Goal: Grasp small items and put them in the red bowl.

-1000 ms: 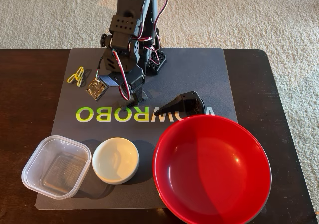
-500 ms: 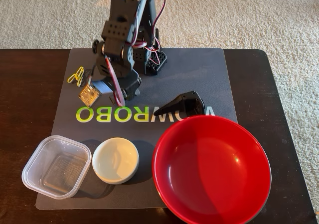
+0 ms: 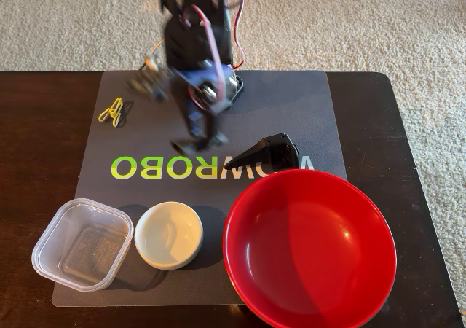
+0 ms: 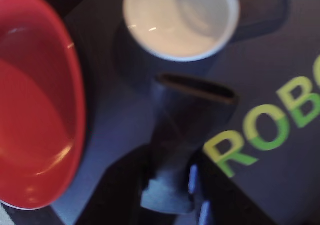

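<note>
- On the grey mat (image 3: 306, 109), the black wedge-shaped part (image 3: 275, 151) lies just behind the red bowl (image 3: 309, 244), long axis roughly left-right, its narrow tip pointing left in the fixed view.
- Yellow clip pair (image 3: 111, 110) sits far left.
- White dish (image 3: 169, 235) and clear tub (image 3: 81, 244) flank the bowl's left.
- Gripper (image 3: 206, 140) hovers blurred; whether its fingers are apart is unclear.
</note>
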Robot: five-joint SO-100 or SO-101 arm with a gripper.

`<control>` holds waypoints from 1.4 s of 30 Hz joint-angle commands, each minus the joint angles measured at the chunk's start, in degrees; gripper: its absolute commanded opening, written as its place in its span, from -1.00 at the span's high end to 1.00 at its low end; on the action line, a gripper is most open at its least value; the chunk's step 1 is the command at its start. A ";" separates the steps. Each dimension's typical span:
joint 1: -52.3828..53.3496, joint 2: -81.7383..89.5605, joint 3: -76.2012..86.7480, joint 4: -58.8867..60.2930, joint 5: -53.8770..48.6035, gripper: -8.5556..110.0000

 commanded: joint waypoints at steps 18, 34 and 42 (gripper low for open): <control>-10.37 -63.11 -70.14 14.59 -11.43 0.48; -5.01 -46.67 -61.52 17.05 -7.12 0.04; 10.28 -24.17 -31.38 14.77 -10.11 0.08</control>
